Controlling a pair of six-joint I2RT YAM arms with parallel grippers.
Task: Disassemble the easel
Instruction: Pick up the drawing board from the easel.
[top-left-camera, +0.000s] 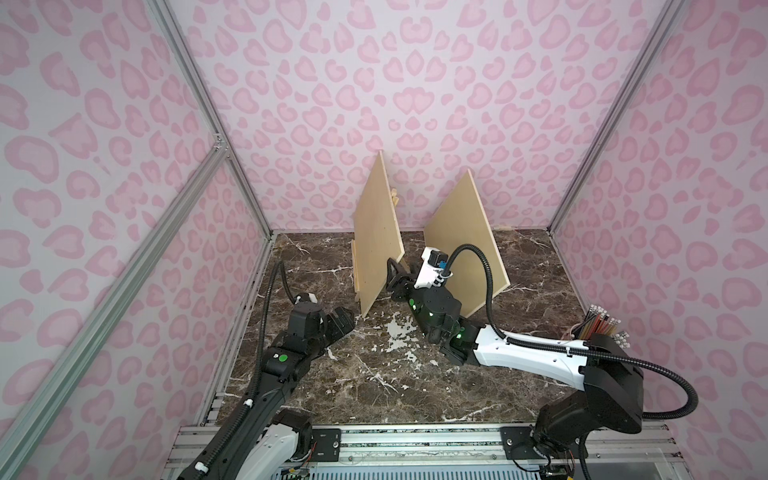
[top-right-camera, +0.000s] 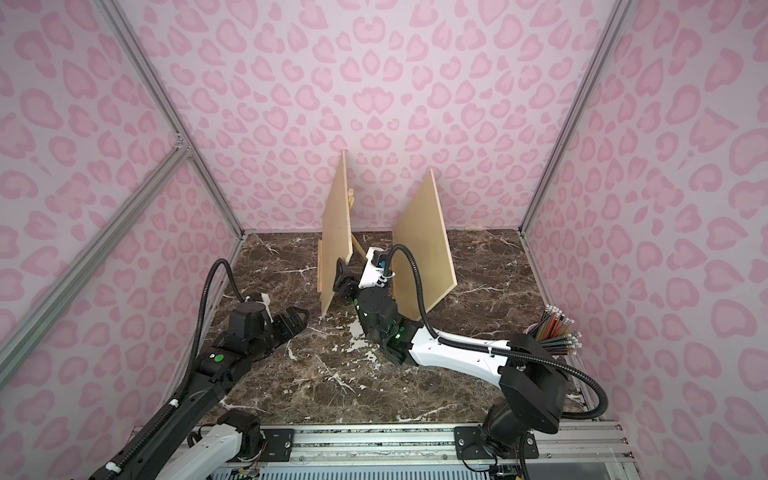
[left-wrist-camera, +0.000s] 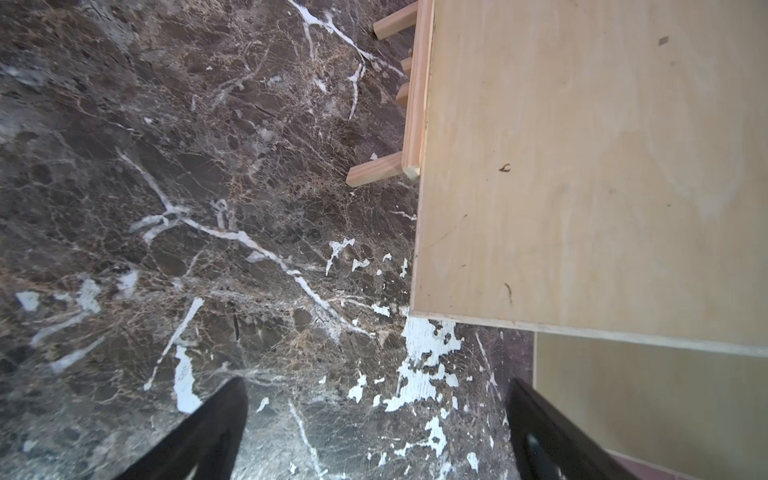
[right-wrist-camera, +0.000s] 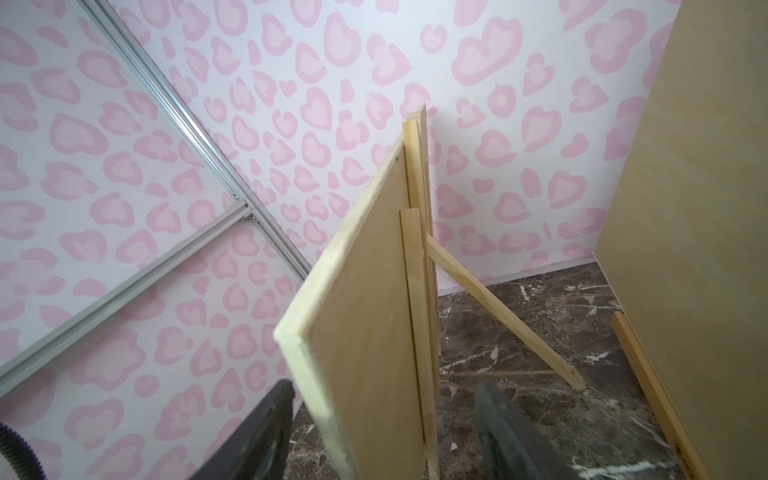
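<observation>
Marble tabletop (top-left-camera: 374, 386), pencil cup (top-left-camera: 602, 330), pink-patterned walls (top-left-camera: 415, 83)

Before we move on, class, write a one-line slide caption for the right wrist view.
Right tool straddling the near edge of a wooden board that leans on its small easel, jaws apart.

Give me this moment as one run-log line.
left end effector: open, above table | right end effector: open, straddling board edge | board: on easel
</observation>
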